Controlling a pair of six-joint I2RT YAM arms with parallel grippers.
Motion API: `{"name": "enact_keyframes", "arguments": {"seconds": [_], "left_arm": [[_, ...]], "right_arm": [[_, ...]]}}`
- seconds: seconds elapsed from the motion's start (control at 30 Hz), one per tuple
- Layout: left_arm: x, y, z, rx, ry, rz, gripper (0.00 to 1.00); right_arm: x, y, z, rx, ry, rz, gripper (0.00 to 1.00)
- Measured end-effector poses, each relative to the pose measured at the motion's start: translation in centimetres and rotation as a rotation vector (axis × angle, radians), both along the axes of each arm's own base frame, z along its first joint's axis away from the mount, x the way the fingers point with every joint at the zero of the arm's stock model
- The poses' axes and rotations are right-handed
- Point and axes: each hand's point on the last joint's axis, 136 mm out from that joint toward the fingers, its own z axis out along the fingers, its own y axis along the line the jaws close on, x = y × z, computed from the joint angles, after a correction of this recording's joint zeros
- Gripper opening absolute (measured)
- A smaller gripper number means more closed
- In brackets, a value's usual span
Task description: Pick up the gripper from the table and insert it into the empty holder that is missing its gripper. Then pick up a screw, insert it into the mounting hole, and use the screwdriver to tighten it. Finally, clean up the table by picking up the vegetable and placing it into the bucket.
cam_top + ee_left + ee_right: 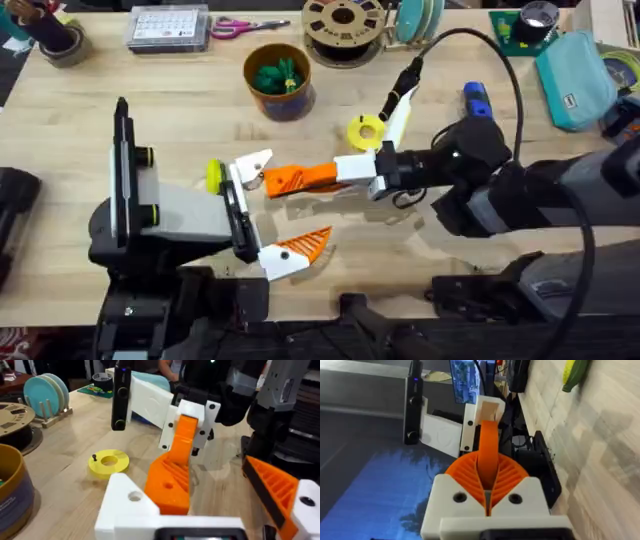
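Note:
My left gripper [275,208] is open. Its upper white finger is the bare holder [252,165], and its lower finger carries an orange pad. The right gripper [348,172] reaches in from the right, shut on the orange ribbed gripper [295,178], whose end lies against the holder's inner side. In the left wrist view the orange gripper [172,480] sits beside the holder [127,502] with its round hole. A small screw [94,457] stands by the yellow disc [108,462]. The blue screwdriver [475,100] lies behind the right arm. The green vegetable [278,75] lies on the table by the left gripper.
At the back edge stand a brown filament spool [343,25], a rack of teal plates [420,20], pink scissors [245,27] and a parts box [168,28]. A teal pouch [575,65] lies at the right. The yellow disc [365,132] sits just beyond the right gripper.

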Motion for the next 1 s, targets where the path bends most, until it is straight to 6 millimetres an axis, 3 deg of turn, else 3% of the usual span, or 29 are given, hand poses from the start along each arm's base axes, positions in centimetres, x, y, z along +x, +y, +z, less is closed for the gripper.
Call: {"name": "enact_keyframes", "arguments": {"seconds": [1.0], "left_arm": [[0.38, 0.16, -0.01, 0.003, -0.002, 0.023, 0.985]], "right_arm": [[0.57, 0.32, 0.00, 0.002, 0.000, -0.012, 0.009]]}}
